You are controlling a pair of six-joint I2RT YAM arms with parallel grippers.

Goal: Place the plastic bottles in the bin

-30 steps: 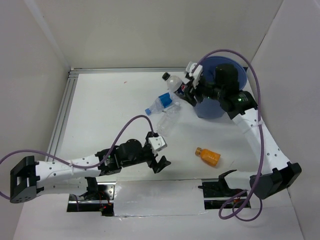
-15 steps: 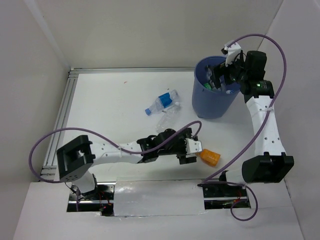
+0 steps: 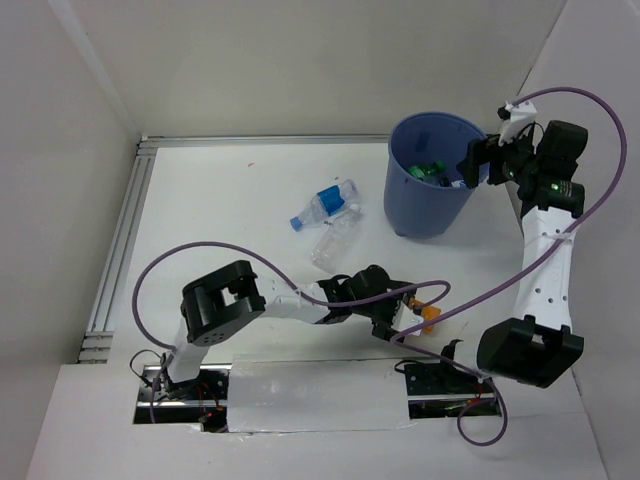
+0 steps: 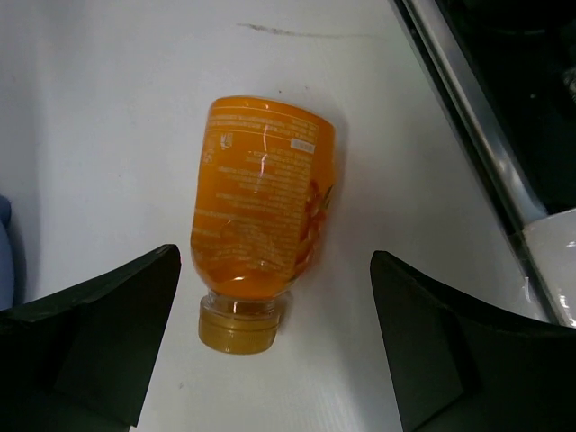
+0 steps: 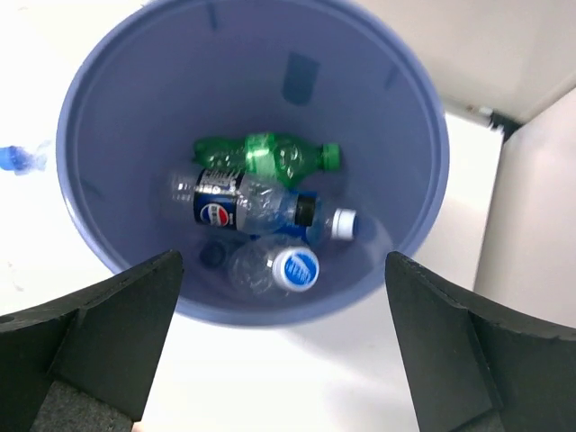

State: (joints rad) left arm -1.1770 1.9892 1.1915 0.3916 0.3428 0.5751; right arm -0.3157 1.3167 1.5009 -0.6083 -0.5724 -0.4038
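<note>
Left jaws advanced; orange bottle (image 4: pixel 261 216) lies between them.

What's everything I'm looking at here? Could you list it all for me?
Bin: one, blue, far right of the table.
Bottles in the bin: at least three; one green, one dark-labelled, one clear with a blue cap.
Clear bottles: two, lying side by side mid-table; one blue-labelled, one plain.
Orange bottle: one, lying on the table near the front edge.
Table: one, white.
Cables: two, purple, one looping off each arm.
Left gripper: black, open, fingers either side of the orange bottle.
Right gripper: black, open, above the bin.
</note>
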